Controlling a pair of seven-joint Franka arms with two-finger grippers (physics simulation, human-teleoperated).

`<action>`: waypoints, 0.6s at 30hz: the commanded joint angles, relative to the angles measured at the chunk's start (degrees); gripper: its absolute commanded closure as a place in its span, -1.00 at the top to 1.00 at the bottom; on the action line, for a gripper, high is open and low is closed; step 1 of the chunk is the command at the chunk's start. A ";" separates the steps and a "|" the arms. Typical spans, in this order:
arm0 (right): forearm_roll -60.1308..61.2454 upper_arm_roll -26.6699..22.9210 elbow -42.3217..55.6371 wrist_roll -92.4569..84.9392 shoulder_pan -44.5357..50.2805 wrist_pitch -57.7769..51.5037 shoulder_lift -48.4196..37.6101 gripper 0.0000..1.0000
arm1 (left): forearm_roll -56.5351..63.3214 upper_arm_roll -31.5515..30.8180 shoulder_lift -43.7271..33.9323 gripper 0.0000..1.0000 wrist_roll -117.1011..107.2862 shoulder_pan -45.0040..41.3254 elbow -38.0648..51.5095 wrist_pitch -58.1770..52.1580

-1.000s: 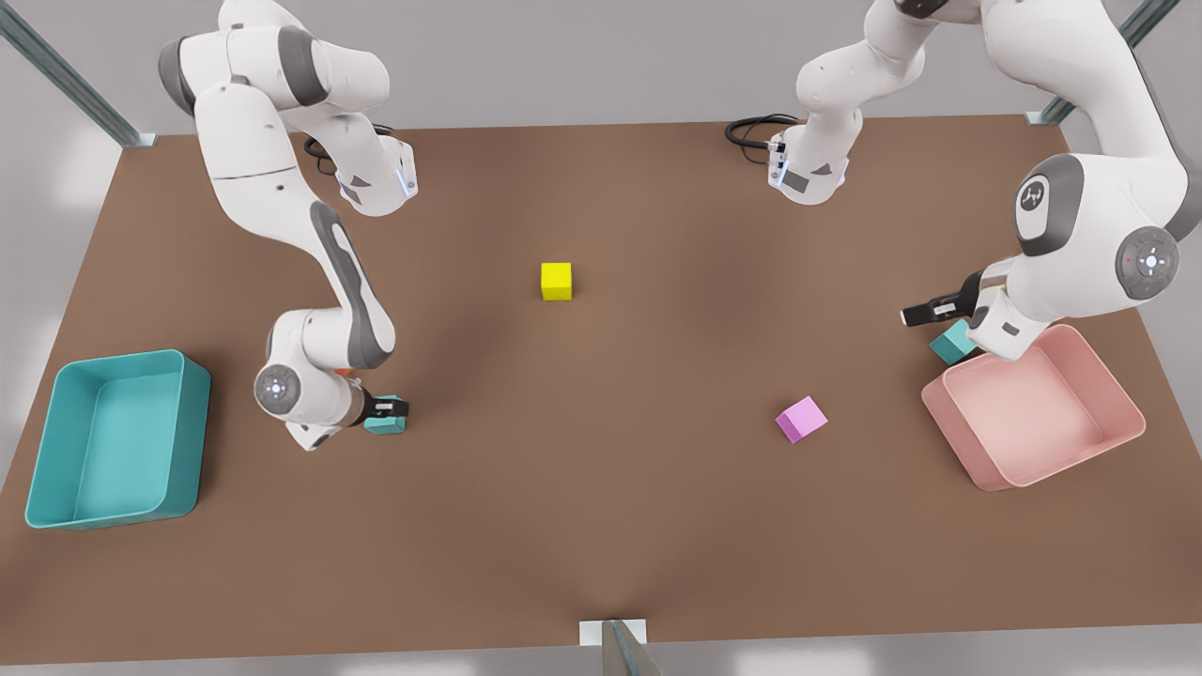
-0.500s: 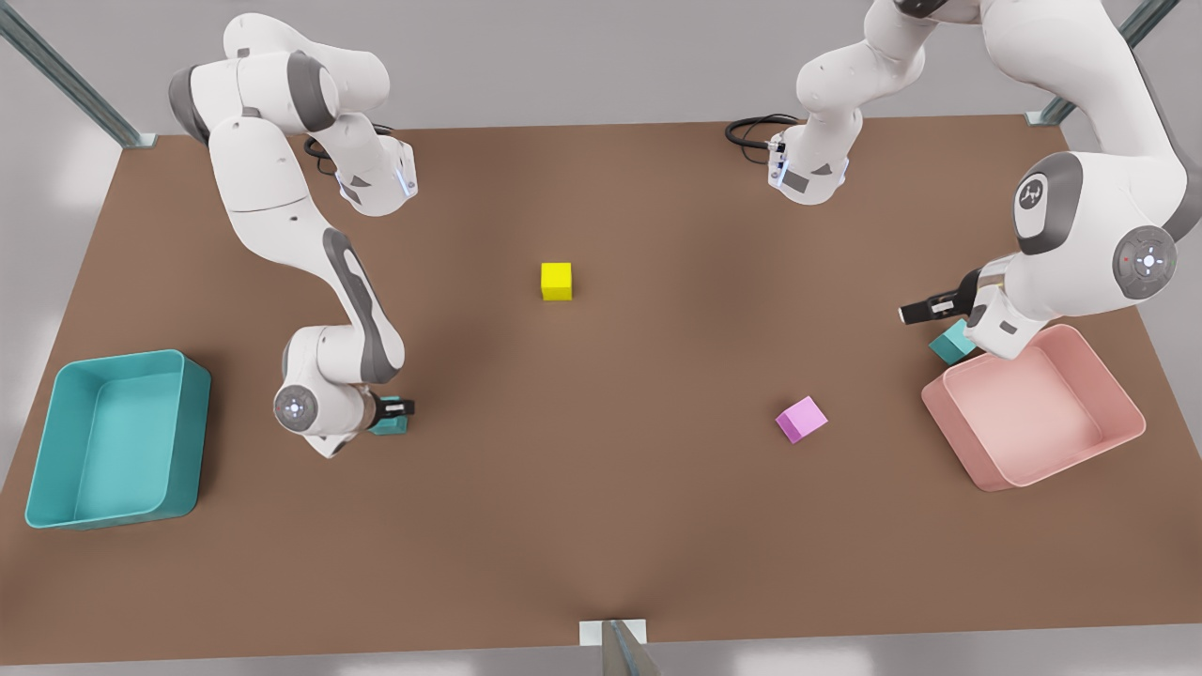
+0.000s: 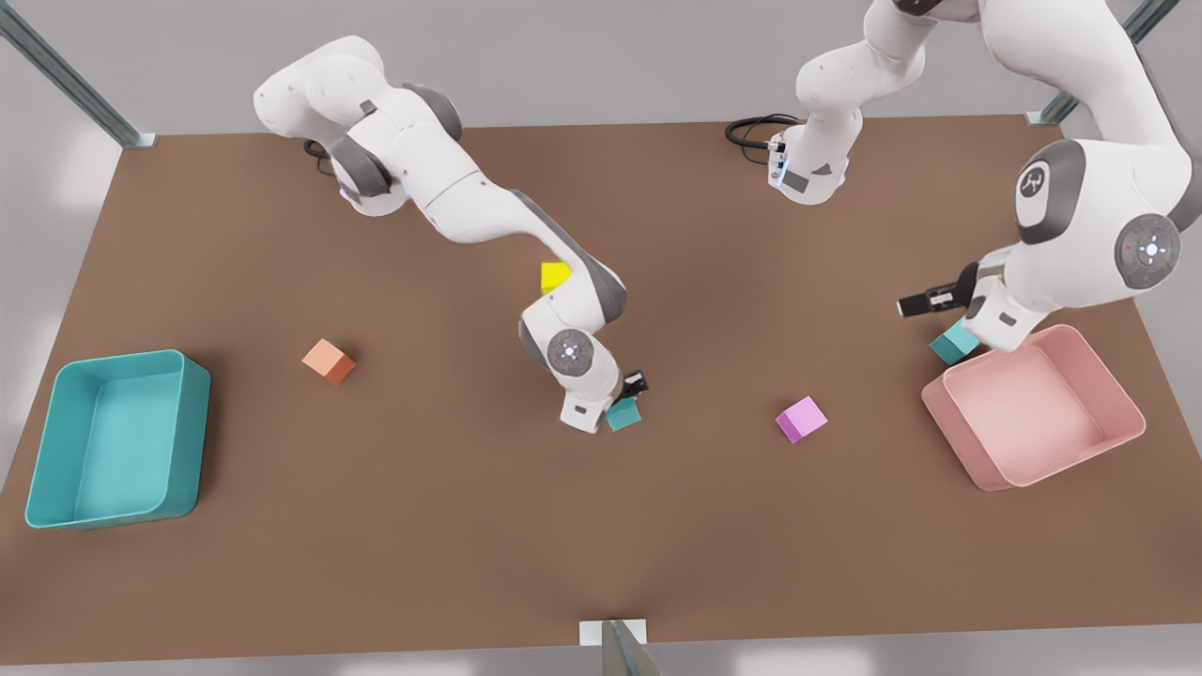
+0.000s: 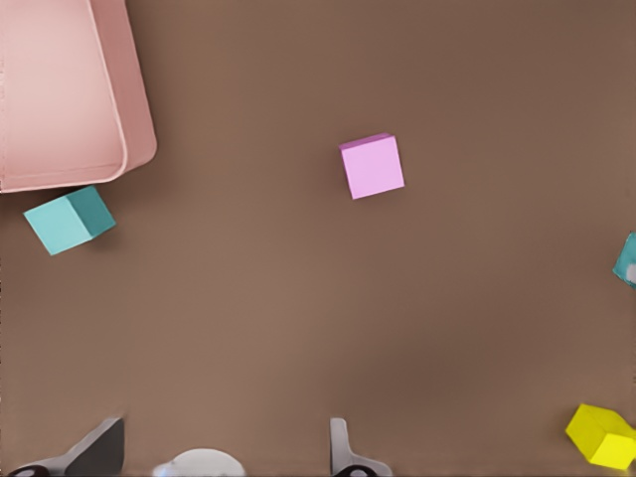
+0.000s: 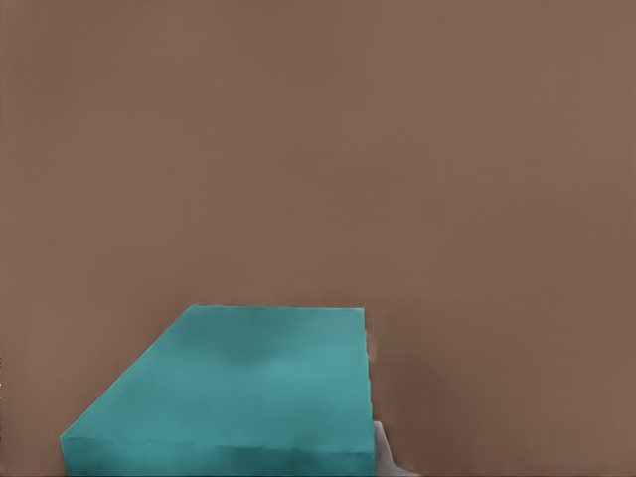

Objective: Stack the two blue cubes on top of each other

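- Pink bin (image 3: 1033,413) sits just beside the left gripper (image 3: 925,302), whose fingers (image 4: 343,452) are spread wide and empty.
- Teal cube (image 3: 952,342) rests on the table (image 3: 470,526) just under that gripper, seemingly touching the bin.
- Second teal cube (image 3: 624,414) is clamped in the right gripper (image 3: 632,390), well apart.

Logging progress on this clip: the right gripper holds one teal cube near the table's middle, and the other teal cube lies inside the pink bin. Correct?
Not quite. The other cube lies on the table outside the pink bin, by its corner, as the front view shows; the open left gripper hangs by it. The right gripper does hold one cube near the middle.
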 commanded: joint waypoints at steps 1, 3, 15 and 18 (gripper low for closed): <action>-1.91 -0.20 1.09 57.57 1.73 3.44 1.83 -0.43 | -0.03 1.84 -0.50 1.00 -2.76 0.42 -0.09 -4.33; -1.91 0.07 1.17 58.81 2.17 5.91 3.15 -0.41 | 0.32 2.82 0.11 1.00 -2.77 1.38 0.00 -3.19; -0.07 0.33 1.00 58.72 -0.11 2.66 -3.26 1.00 | -0.21 37.10 -1.91 1.00 -0.84 -10.66 -24.51 30.55; 1.96 2.08 1.70 46.19 -13.44 -15.84 -10.82 1.00 | -0.38 37.10 -1.91 1.00 -0.84 -10.66 -27.77 34.24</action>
